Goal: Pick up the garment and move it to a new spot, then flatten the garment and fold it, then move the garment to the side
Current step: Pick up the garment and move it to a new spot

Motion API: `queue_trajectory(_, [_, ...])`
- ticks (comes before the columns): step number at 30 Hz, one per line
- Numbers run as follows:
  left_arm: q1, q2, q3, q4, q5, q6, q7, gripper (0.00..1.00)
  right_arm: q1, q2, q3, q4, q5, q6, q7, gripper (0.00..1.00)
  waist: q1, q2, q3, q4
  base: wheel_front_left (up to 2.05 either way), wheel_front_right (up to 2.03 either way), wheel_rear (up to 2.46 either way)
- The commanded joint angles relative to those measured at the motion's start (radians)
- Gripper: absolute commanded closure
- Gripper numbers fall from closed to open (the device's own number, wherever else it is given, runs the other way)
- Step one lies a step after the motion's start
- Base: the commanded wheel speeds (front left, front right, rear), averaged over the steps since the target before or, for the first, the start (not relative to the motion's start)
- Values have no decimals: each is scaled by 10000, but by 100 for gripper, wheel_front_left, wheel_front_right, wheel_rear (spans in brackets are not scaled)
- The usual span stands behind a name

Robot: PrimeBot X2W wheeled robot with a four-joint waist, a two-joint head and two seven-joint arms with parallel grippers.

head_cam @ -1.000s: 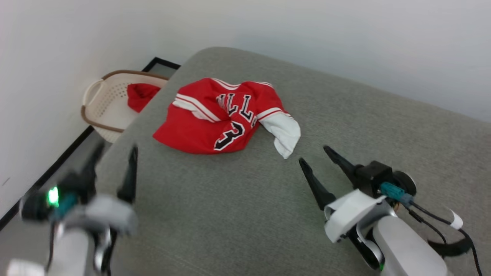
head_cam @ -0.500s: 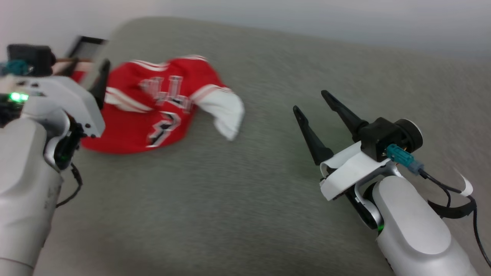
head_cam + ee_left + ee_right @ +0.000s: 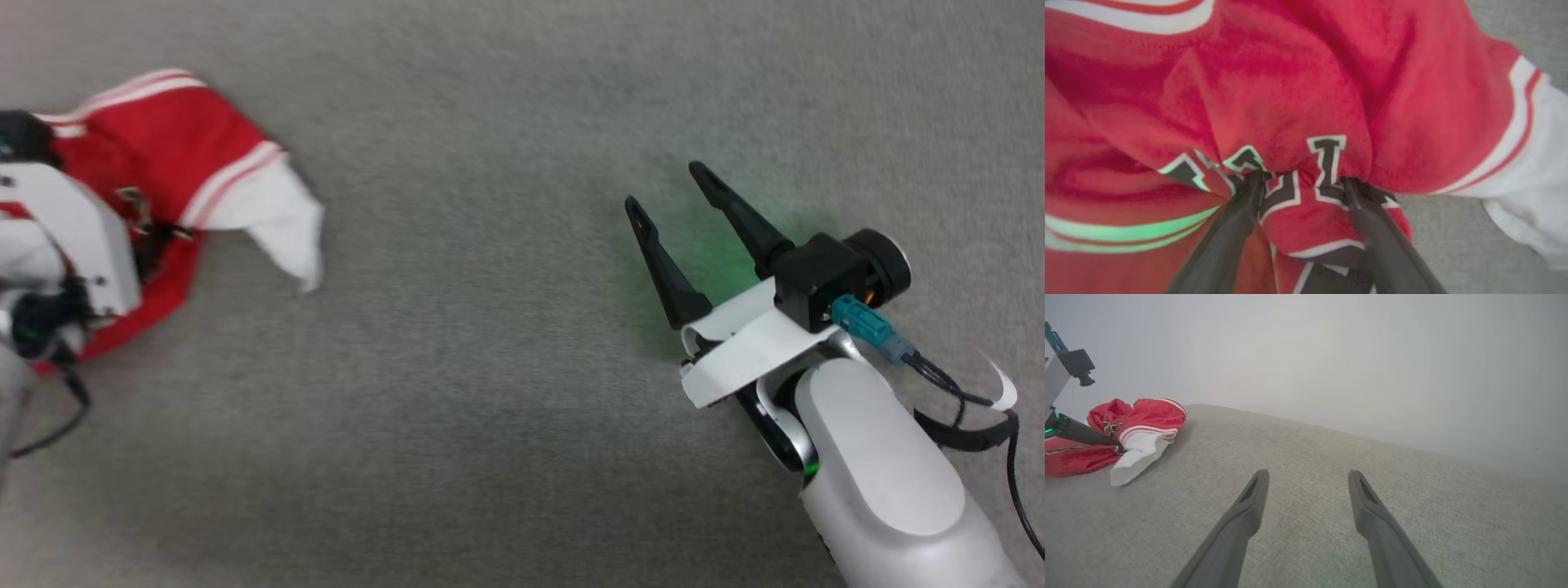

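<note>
Garment [image 3: 163, 155]: lay crumpled at left of grey surface [image 3: 490, 367]; judged soft, light, limp. Left gripper [image 3: 1302, 178]: stood wide, tips pressed into raised fold at lettering, seemed good place to pinch. Right gripper [image 3: 665, 185]: hung open, empty, well apart.

Has the garment [image 3: 163, 155] lying at the left of the cushioned surface [image 3: 490, 408], tips of the left end effector [image 3: 1303, 177] touching it, the right end effector [image 3: 665, 185] well apart to its right.
</note>
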Motion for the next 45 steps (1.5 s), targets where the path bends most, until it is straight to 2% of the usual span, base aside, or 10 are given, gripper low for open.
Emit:
queue_trajectory(1, [-149,48,-137,604,164,40,-76,0,-183,54,-13,-119,-74,1,-3,0,0,0,917,-831,0,0,0])
queue_trajectory(8, [-10,-651,-603,1670,-240,75,8,0,-114,63,-26,-381,-284,1,200,0,0,0,1090,-861,0,0,0])
queue_trajectory(9, [39,-758,-695,1661,-325,73,-9,38,-92,62,-22,-416,-302,1,245,0,0,0,1070,-831,0,0,0])
queue_trajectory(10, [77,-847,-800,1608,-382,68,-59,63,-70,59,-17,-453,-317,1,271,0,0,0,1032,-795,0,0,0])
queue_trajectory(11, [75,-877,-856,1569,-462,65,-190,100,-59,50,-15,-494,-329,1,275,0,0,0,985,-758,0,0,0])
queue_trajectory(19, [-69,-542,-975,1228,-844,4,-1948,100,248,61,-116,-435,-112,1,235,0,0,0,81,-546,0,0,0])
queue_trajectory(25, [-556,-92,-1176,326,-1188,16,-3162,100,788,8,-370,-218,140,1,131,0,0,0,-843,-340,0,0,0])
queue_trajectory(28, [-741,-144,-1410,-403,-1403,29,-3455,100,1077,33,-515,-173,284,1,74,0,0,0,-1190,-335,0,0,0])
queue_trajectory(36, [-1346,-238,-2099,-2822,-1799,22,-3142,100,1669,219,-1048,-233,506,1,-40,0,0,0,-1486,-781,0,0,0])
queue_trajectory(45, [-2085,-783,-3027,-4728,-1825,23,-1603,100,2009,535,-1412,-767,768,1,-69,0,0,0,-1097,-2149,0,0,0])
